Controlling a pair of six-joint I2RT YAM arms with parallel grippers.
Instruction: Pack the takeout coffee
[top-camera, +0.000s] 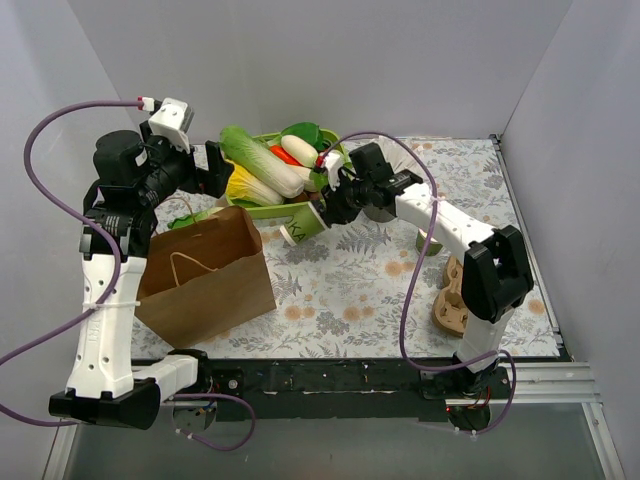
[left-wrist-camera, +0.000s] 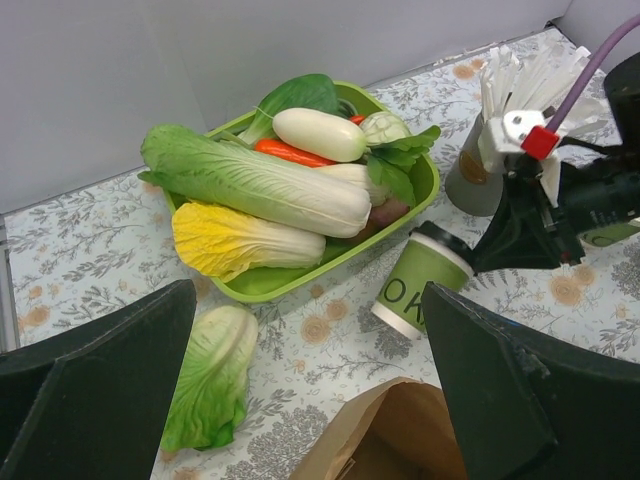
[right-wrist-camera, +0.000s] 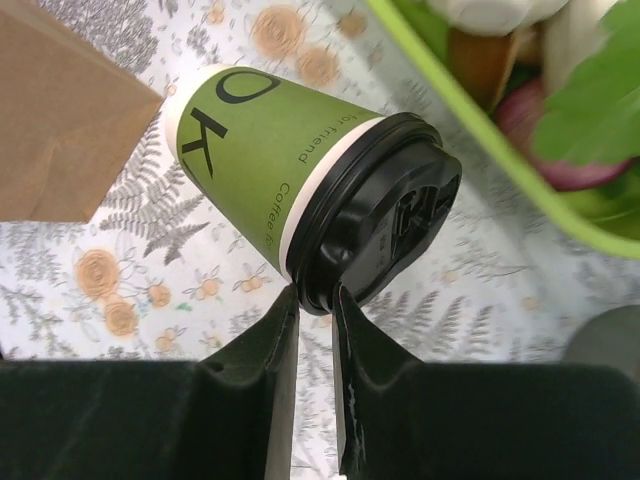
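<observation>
We see the takeout coffee (right-wrist-camera: 270, 130) tilted steeply on its side over the flowered tabletop (top-camera: 350, 290). It sits between the brown paper bag (top-camera: 205, 275) on the left and the green tray (left-wrist-camera: 432, 185) of vegetables just beyond it on the far side. Its pale base points left toward the bag and its black lid (right-wrist-camera: 380, 215) points right. We cannot tell whether the base touches the tabletop.

The right pincer (right-wrist-camera: 313, 300) meets the cup from the right, at the lid end. Its two fingers are drawn nearly together and pinch the lid's rim between their tips. The green body of the cup lies wholly beyond the fingertips.

The left pincer (left-wrist-camera: 310, 380) hangs above the open mouth of the bag with its fingers spread wide, gripping nothing. The cup lies to the right of it, apart from both fingers. A grey straw holder (left-wrist-camera: 475, 180) stands to the right of the tray, behind the right arm.
</observation>
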